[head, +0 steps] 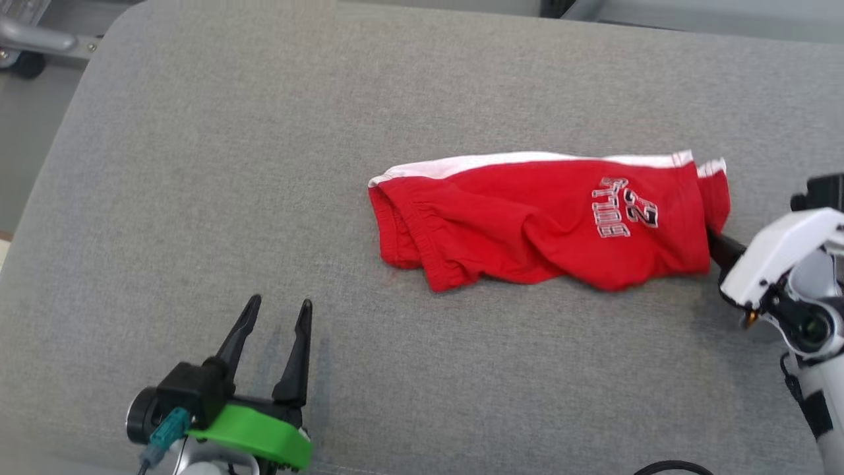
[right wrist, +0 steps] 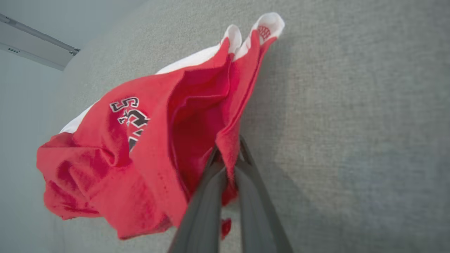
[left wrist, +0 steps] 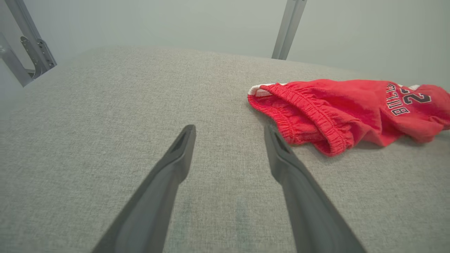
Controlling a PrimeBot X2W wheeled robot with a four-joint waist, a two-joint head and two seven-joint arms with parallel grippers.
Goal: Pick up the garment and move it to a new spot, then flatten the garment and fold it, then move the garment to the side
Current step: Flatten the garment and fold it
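Note:
The garment is a pair of red shorts with a white side stripe and a printed number, lying crumpled on the grey fabric surface right of centre. My right gripper is at its right end, shut on a fold of the red hem; in the right wrist view the garment has its cloth pinched between my right gripper's two closed fingers. My left gripper rests open at the lower left, well apart from the shorts. The left wrist view has the left gripper spread, with the garment's elastic waistband to its right.
The grey surface's left edge curves away toward a floor with a metal frame. Metal posts stand beyond the far edge. A dark cable loops at the bottom right.

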